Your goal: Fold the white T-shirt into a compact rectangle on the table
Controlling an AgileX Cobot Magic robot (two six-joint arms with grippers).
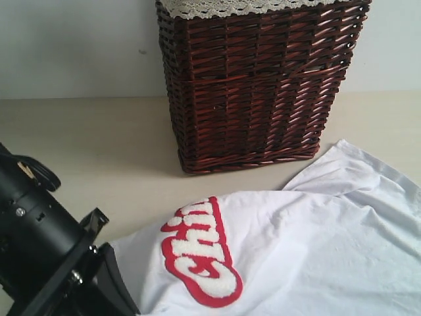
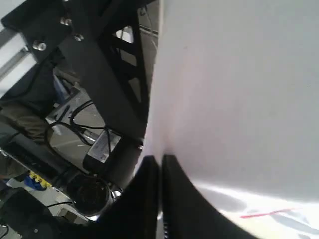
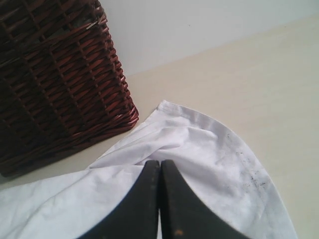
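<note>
White T-shirt (image 1: 316, 237) sleeve edge nr wicker basket (image 1: 256, 85) corner; open table (image 1: 85, 145) left.

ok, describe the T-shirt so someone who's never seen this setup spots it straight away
On the pale cream table stands a dark brown wicker basket. The T-shirt is the white cloth lying crumpled in front of it, running out of the exterior view at the near and right edges. Fuzzy white letters outlined in red set it apart from the basket's white lace trim.
</note>
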